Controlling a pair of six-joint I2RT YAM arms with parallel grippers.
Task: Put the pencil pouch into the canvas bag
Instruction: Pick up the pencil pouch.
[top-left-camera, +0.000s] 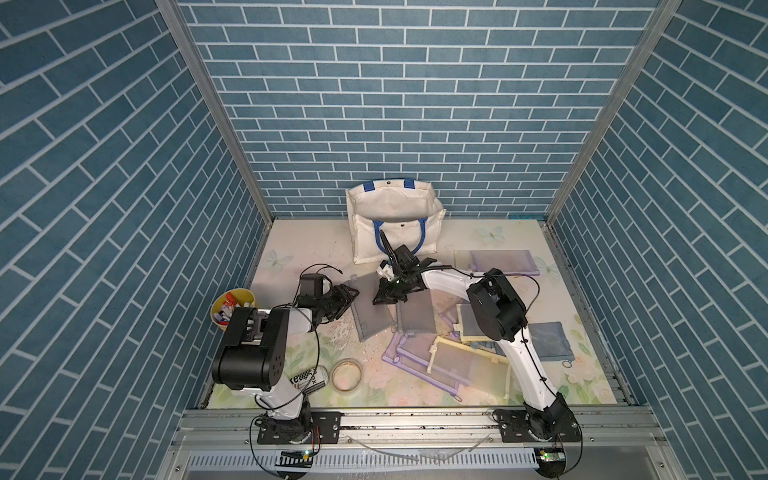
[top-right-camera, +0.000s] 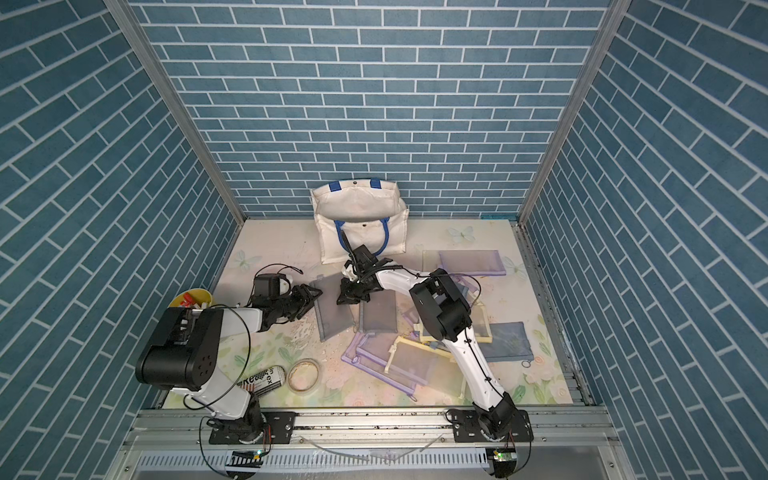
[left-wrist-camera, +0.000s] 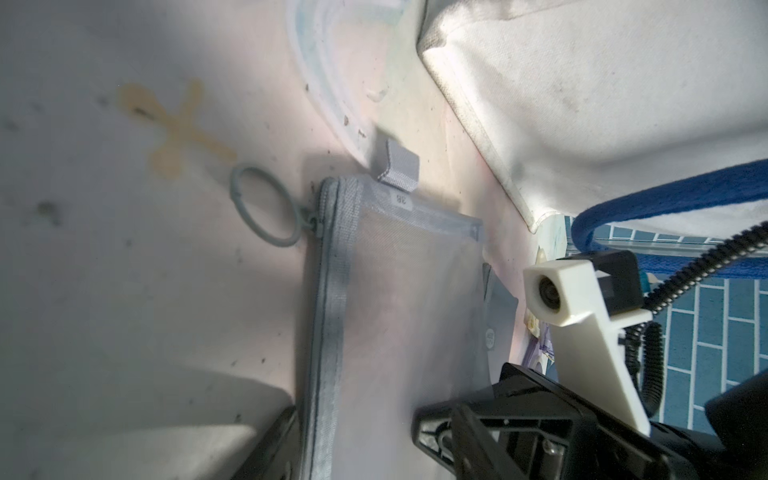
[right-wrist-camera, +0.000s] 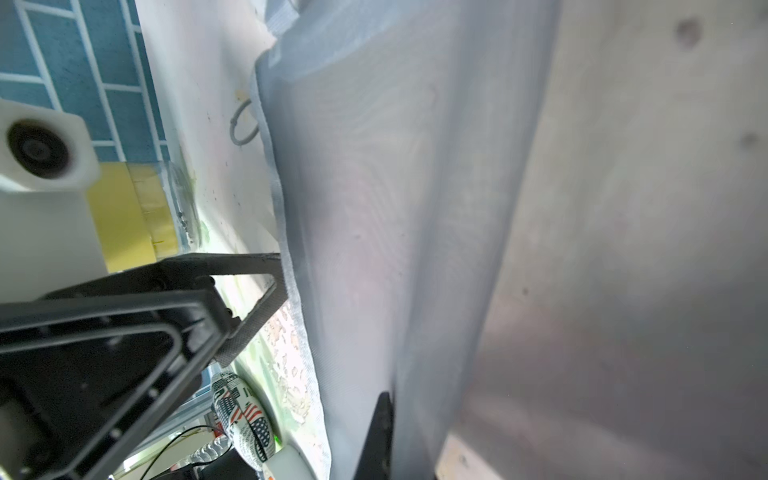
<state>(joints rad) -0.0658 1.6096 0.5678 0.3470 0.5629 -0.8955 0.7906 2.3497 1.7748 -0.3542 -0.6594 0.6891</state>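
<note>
Lilac and yellow mesh pouches (top-left-camera: 453, 365) lie heaped nearest the rail, with a printed can (top-left-camera: 307, 377) beside them and a yellow cup (top-left-camera: 215, 311) of markers off to the side. Farther in, at mid-table, the pencil pouch (top-left-camera: 370, 309) lies flat between the two arms, a grey see-through mesh sleeve with a second grey pouch (top-left-camera: 415, 318) just beside it. The left gripper (top-left-camera: 353, 296) stands with its jaws parted at the zipper hem. One finger touches that hem in the right wrist view, but nothing is pinched there. The right gripper (top-left-camera: 378, 300) is clenched over the opposite long side. Its wrist view shows a ridge of mesh running into its finger, so I judge it has nipped a fold of the pouch. The pouch looks empty, light and limp, so it should droop and double over once raised. The bound hem, the corner by the hang tab (left-wrist-camera: 401, 164) and the zipper ring (left-wrist-camera: 235, 193) are its firmer parts and would give a surer hold than the bare mesh. At the back, against the wall, the canvas bag (top-left-camera: 361, 241) stands with its mouth open, a blue handle (left-wrist-camera: 665, 195) flopped over its front. Its soft rim may buckle if the pouch drags across it.
</note>
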